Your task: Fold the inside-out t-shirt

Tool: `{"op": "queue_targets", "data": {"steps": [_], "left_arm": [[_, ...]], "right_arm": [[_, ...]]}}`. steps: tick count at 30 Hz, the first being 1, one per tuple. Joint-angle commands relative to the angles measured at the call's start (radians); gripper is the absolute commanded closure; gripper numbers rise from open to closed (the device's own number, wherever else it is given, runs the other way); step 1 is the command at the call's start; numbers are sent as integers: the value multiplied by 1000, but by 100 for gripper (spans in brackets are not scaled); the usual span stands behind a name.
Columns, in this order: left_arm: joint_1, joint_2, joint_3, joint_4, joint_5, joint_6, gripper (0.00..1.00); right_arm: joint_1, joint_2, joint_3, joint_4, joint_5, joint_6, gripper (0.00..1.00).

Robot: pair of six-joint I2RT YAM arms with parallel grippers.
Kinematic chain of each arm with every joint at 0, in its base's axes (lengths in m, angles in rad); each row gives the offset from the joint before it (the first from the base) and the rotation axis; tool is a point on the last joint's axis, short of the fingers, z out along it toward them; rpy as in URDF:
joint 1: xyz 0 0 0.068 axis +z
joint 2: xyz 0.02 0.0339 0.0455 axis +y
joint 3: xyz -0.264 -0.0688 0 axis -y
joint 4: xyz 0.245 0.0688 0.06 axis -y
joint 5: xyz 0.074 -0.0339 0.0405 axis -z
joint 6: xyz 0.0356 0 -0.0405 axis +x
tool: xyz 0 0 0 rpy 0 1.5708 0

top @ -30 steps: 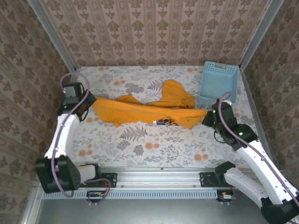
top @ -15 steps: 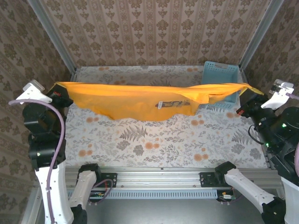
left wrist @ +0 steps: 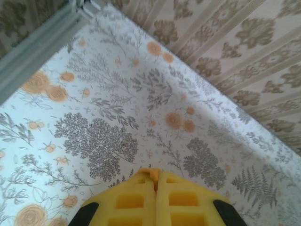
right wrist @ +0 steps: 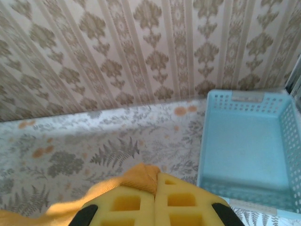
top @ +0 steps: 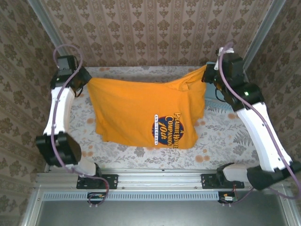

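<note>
Left fingers (left wrist: 127, 202) and right fingers (right wrist: 124, 205) each tight together on a corner of the t-shirt (top: 141, 108)

1. An orange-yellow short-sleeved t-shirt (top: 136, 108), wrinkled, hangs spread wide across the middle.
2. A dark blue oval print (top: 168, 130) with yellow lettering sits low on the right.
3. The far corners are pinched in the left pincer (top: 87, 81) and right pincer (top: 205, 75), and the right side is bunched.
</note>
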Motion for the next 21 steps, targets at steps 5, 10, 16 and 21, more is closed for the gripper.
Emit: {"op": "queue_targets", "data": {"steps": [5, 10, 16, 21], "left_arm": [[19, 211, 393, 15, 126, 23, 100], [58, 198, 610, 69, 180, 38, 100], [100, 21, 563, 216, 208, 83, 100], [103, -143, 287, 304, 222, 117, 100]], "right_arm": [[-156, 195, 229, 197, -218, 42, 100], [-184, 270, 473, 208, -310, 51, 100], [-184, 254, 606, 183, -321, 35, 100], [-177, 156, 448, 196, -389, 25, 100]]}}
